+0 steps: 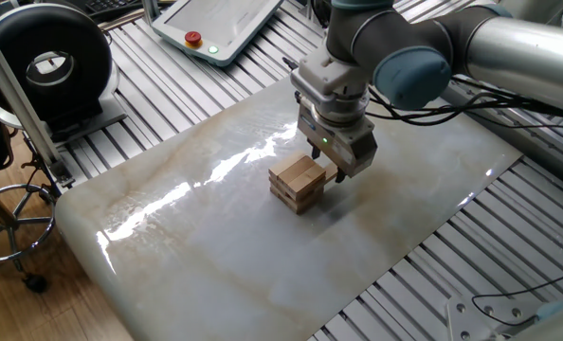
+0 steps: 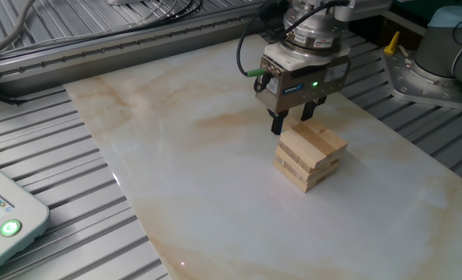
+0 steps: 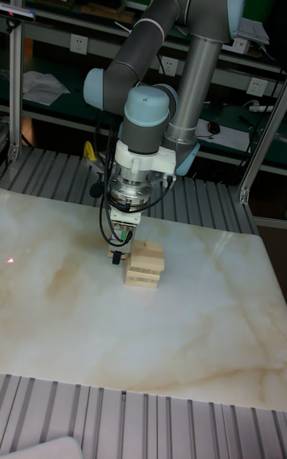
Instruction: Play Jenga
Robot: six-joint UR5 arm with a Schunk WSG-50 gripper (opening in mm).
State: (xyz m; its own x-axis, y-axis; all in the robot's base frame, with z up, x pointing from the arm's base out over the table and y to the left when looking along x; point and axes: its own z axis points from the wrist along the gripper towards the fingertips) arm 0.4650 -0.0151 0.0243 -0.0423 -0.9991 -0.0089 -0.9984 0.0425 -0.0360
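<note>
One block [image 1: 333, 175] sticks out of the tower's far side, the open-jawed gripper [image 2: 296, 120] astride it; the pick-up step seems in hand, so closing squarely comes next.

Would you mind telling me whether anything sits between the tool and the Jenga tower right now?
Nothing visible does. The tool hangs low just behind the tower, its fingers straddling a block that juts out of the tower's far side. Otherwise only bare slab surrounds the stack.
</note>
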